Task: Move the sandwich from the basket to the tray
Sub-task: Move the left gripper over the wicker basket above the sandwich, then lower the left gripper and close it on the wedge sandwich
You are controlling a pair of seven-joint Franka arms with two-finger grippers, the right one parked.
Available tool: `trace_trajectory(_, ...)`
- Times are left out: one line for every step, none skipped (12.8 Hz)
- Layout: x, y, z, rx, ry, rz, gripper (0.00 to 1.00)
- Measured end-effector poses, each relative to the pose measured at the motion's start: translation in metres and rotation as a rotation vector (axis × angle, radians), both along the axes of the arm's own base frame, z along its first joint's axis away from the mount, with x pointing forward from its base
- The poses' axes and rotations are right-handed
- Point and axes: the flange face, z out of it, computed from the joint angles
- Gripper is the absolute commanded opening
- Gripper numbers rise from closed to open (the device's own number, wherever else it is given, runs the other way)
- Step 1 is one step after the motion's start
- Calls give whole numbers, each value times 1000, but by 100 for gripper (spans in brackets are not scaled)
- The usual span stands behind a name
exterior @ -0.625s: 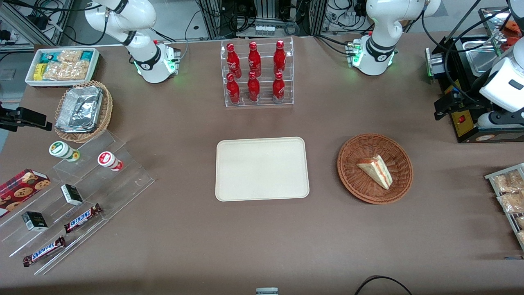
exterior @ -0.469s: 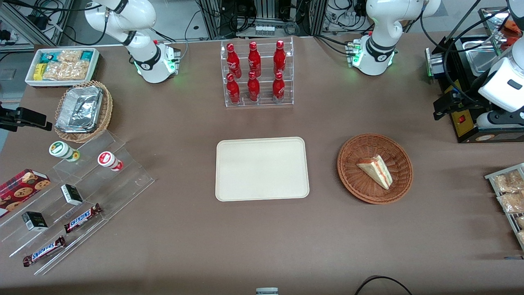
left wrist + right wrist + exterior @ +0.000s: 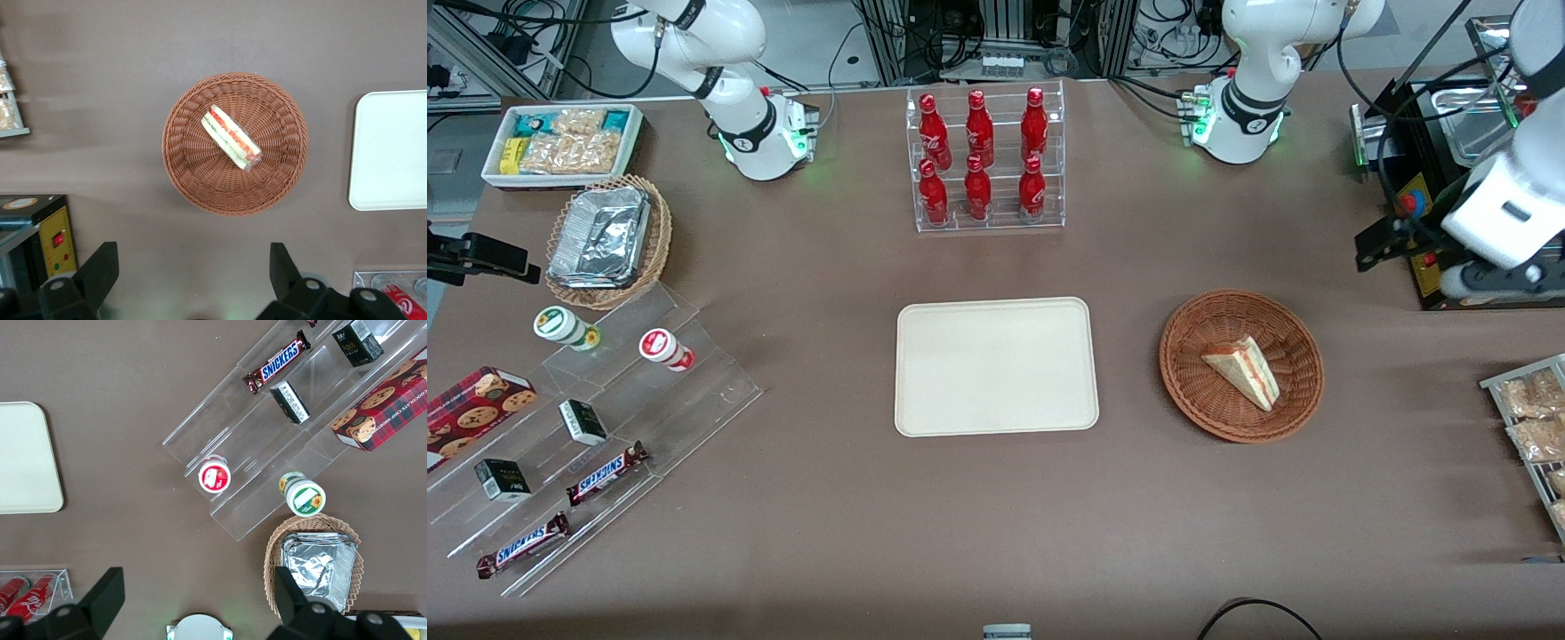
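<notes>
You see the tray (image 3: 996,366) flat at mid-table, with nothing on it. At its 3 o'clock on the front camera, well apart, sits the basket (image 3: 1193,331). The sandwich (image 3: 1244,372) lies inside that basket, on its side. Your gripper (image 3: 192,280) hangs high above the table, off the basket's rim and touching nothing, its fingers (image 3: 100,267) spread wide and released.
</notes>
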Motion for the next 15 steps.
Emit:
trace_trajectory(4, -1, -21, 1, 5, 6, 100)
trace_trajectory(7, -2, -41, 2, 4, 24, 100)
trace_trajectory(8, -5, -60, 4, -1, 61, 100)
trace_trajectory(9, -11, -76, 6, -15, 107, 100)
trace_trajectory(9, -20, -93, 6, -40, 170, 100)
trace_trajectory(8, -30, -110, 2, -70, 234, 100)
trace_trajectory(5, -38, -129, -3, -98, 297, 100)
trace_trajectory(0, -42, -147, -5, -108, 348, 100)
trace_trajectory(-6, -42, -164, -1, -101, 381, 100)
trace_trajectory(-11, -41, -180, -1, -100, 405, 100)
trace_trajectory(-16, -40, -195, -4, -110, 436, 100)
trace_trajectory(-21, -40, -210, -8, -119, 477, 100)
trace_trajectory(-25, -40, -225, -9, -119, 508, 100)
trace_trajectory(-25, -41, -237, -11, -119, 530, 100)
trace_trajectory(-24, -43, -247, -15, -122, 555, 100)
